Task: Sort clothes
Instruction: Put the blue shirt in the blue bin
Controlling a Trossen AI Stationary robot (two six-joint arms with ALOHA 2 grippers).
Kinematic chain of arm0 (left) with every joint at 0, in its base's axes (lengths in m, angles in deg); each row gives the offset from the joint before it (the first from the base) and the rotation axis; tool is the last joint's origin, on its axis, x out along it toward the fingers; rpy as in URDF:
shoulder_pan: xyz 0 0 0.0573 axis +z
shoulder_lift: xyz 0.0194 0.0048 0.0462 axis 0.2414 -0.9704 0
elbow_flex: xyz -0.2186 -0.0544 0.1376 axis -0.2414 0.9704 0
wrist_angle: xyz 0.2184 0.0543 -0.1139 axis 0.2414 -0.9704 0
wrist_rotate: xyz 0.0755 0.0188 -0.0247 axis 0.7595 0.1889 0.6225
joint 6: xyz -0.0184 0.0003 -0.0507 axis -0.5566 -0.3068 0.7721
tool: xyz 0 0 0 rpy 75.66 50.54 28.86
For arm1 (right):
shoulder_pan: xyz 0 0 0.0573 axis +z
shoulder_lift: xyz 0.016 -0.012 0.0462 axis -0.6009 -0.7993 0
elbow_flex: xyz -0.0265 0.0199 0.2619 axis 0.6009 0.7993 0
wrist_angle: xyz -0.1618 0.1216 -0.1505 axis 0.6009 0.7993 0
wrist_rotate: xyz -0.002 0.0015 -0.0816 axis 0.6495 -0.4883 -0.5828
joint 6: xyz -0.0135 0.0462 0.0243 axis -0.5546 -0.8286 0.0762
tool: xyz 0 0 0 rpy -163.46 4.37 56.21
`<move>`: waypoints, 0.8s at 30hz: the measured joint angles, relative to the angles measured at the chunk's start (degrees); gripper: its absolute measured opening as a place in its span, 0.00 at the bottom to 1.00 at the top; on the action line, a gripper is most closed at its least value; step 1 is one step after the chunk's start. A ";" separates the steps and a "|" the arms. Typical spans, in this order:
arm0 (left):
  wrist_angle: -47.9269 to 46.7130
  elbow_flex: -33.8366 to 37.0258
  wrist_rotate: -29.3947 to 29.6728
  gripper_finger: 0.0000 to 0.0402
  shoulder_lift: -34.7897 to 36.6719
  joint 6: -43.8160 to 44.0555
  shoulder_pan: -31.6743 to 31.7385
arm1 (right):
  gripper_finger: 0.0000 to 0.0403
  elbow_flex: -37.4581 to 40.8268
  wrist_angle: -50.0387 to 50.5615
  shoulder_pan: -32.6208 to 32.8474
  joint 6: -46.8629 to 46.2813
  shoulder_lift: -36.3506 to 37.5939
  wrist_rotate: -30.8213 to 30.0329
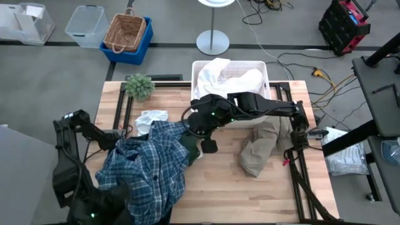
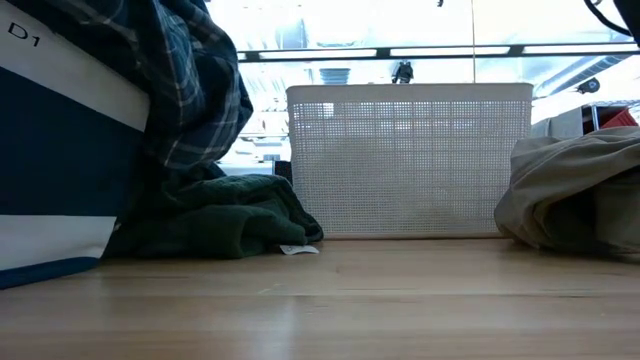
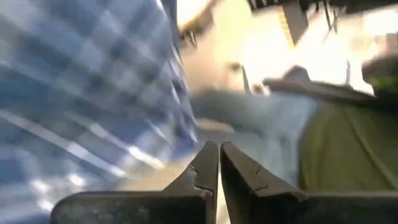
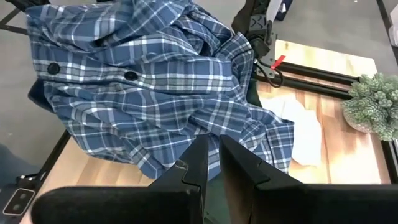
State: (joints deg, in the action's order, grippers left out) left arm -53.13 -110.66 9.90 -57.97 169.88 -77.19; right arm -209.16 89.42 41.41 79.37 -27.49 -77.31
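We keep left gripper (image 3: pixel 219 163) shut, near left corner, under plaid shirt (image 1: pixel 150 165). Right gripper (image 4: pixel 211 163) shut, holds nothing, hangs mid-table above shirt. White cloth (image 1: pixel 215 72) sits in bin (image 1: pixel 265 78), far side. Tan trousers (image 1: pixel 262 147) wait right.

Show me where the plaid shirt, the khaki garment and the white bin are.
plaid shirt (image 1: pixel 150 164): high view, middle of the bunched fabric.
khaki garment (image 1: pixel 262 149): high view, centre of the folded cloth.
white bin (image 2: pixel 410 165): low view, its mesh front wall.
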 joint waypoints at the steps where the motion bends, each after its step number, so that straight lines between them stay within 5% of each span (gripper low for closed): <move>1: -3.05 -0.81 1.87 0.00 0.03 -0.26 0.14 | 0.08 0.00 -0.01 -0.14 0.11 0.00 -0.01; 7: -23.12 0.25 4.54 0.00 0.11 3.45 1.52 | 0.08 0.02 -0.15 -1.11 0.30 -0.02 0.00; 11: -24.35 5.98 3.49 0.00 0.17 5.05 2.20 | 0.08 0.02 -0.08 -1.72 0.33 -0.04 -0.02; 19: 6.58 25.95 -6.23 0.00 -0.27 6.95 2.61 | 0.08 0.02 0.03 -1.91 0.41 -0.04 0.00; 24: 27.01 38.26 -6.77 0.00 -3.06 10.73 2.58 | 0.08 0.09 0.03 -1.91 0.41 -0.04 0.00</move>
State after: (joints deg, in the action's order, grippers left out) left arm -26.13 -72.40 3.13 -61.03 180.61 -74.61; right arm -209.07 89.45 39.50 79.79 -27.53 -77.31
